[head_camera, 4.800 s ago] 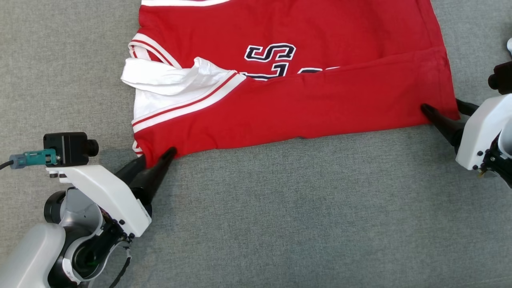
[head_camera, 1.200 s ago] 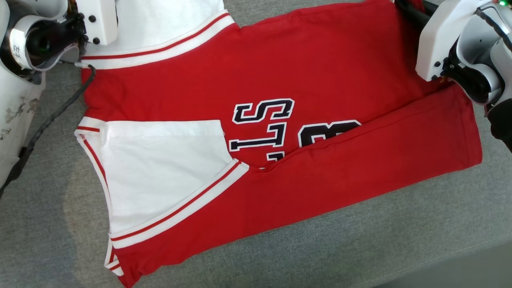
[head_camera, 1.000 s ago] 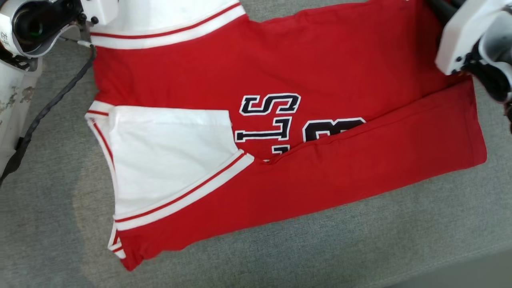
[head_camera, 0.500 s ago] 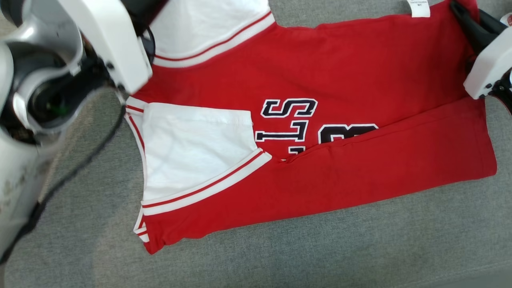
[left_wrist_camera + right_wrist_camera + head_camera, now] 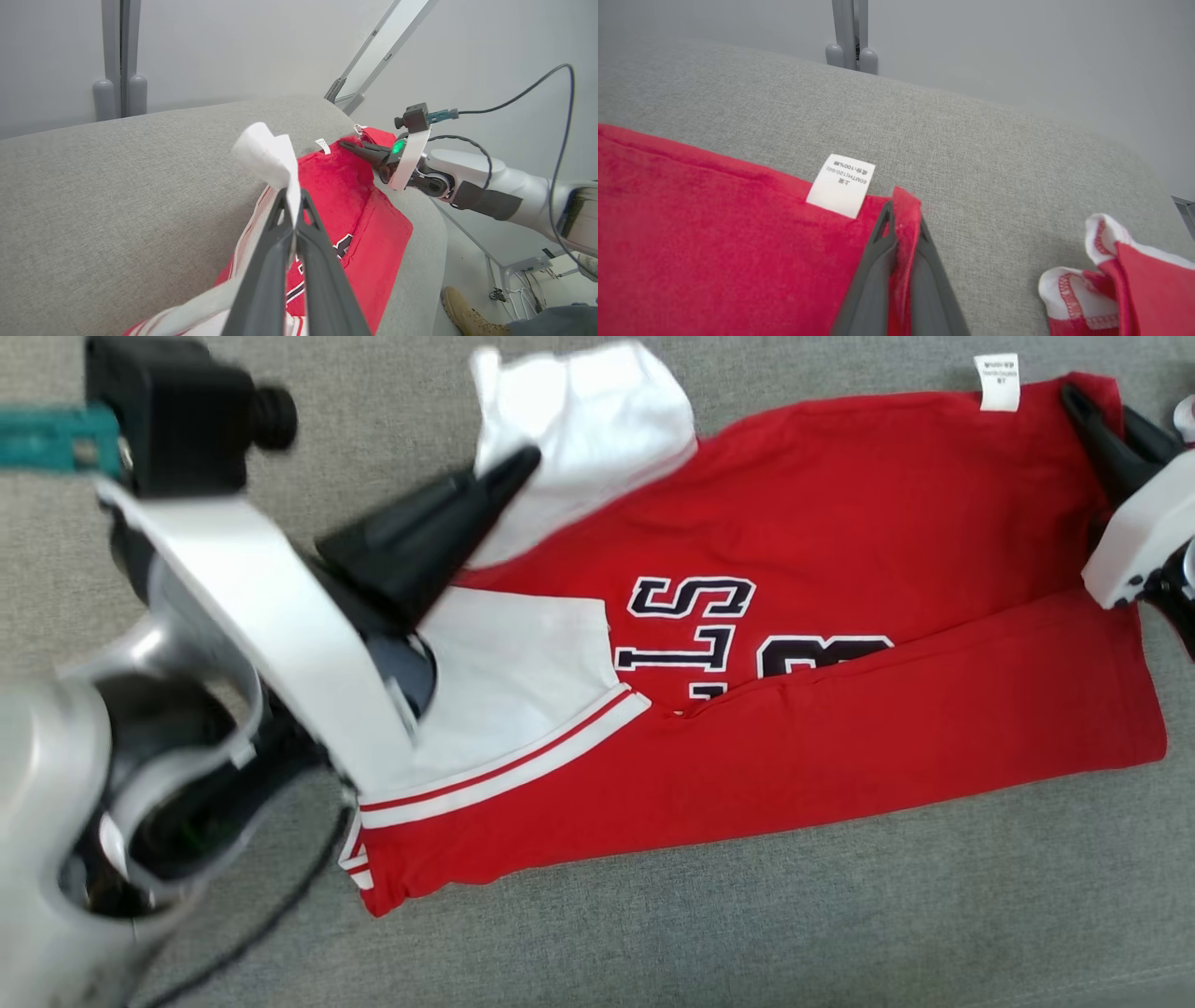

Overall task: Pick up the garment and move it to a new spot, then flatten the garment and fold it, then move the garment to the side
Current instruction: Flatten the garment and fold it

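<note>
The red garment (image 5: 840,523) with white sleeves and dark lettering lies on the grey padded surface (image 5: 747,924), its near long edge folded over the body. My left gripper (image 5: 523,462) is shut on the far white sleeve (image 5: 597,420), which stands lifted and bunched above the cloth. In the left wrist view the sleeve (image 5: 268,156) sticks up from between the closed fingers (image 5: 280,242). My right gripper (image 5: 1072,394) is shut on the garment's far right red corner. In the right wrist view that corner (image 5: 906,205) sits pinched between the fingertips.
A white care label (image 5: 997,381) sticks out of the far hem. A second red-and-white cloth (image 5: 1120,275) lies to the right of the pinched corner. The pad's right edge rounds off (image 5: 423,242); a person's boot (image 5: 462,315) stands on the floor beyond it. Grey posts (image 5: 119,56) rise behind.
The camera has shifted. My left arm has come back toward the near side, lifting the white sleeve off the surface into a bunch. The right gripper keeps hold of the far right corner.
</note>
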Controlling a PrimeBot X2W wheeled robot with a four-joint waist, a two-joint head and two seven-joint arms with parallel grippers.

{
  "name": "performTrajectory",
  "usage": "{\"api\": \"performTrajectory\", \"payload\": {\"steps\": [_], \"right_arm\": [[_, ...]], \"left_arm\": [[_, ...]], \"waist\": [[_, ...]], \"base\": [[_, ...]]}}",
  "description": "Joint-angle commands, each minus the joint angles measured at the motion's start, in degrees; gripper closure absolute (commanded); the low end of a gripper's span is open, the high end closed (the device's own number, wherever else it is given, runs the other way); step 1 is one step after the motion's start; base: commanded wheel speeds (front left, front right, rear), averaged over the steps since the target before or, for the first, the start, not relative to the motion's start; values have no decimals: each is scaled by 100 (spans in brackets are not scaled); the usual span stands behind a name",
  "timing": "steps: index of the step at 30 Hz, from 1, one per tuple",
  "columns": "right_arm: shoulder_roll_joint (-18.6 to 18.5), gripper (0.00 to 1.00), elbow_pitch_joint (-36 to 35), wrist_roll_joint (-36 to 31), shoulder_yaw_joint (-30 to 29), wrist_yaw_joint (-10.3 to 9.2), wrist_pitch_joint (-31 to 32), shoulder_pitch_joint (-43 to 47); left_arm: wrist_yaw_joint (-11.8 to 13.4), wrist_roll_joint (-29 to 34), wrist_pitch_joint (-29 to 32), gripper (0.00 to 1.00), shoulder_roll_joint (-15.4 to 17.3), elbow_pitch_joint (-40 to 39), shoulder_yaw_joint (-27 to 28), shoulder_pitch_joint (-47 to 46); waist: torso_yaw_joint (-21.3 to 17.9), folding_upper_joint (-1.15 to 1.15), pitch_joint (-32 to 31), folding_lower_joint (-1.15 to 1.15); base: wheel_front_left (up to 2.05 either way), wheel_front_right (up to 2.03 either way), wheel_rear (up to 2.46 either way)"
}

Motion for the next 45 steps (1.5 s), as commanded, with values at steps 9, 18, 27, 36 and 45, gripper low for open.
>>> {"api": "performTrajectory", "payload": {"steps": [9, 18, 27, 36, 45], "right_arm": [[-310, 100, -75, 315, 139, -2, -241, 465], [-541, 100, -305, 351, 275, -2, -340, 610], [-904, 100, -606, 45, 397, -2, -514, 1005], [-1101, 100, -977, -552, 251, -2, -614, 1562], [-1116, 100, -1295, -1211, -88, -2, -605, 2113]], "left_arm": [[225, -133, -398, 100, 91, -713, -71, 1322], [142, -195, -851, 100, 64, -661, -80, 2136], [69, -282, -1296, 100, -97, -645, -80, 2731], [-45, -453, -1632, 100, -215, -235, -48, 3250], [-215, -788, -1834, 100, -362, 214, 48, 3551]], "waist": [[137, 0, -262, 0], [192, 0, -410, 0], [228, 0, -648, 0], [258, 0, -776, 0], [100, 0, -863, 0]], "base": [[0, 0, 0], [0, 0, 0], [0, 0, 0], [0, 0, 0], [0, 0, 0]]}}
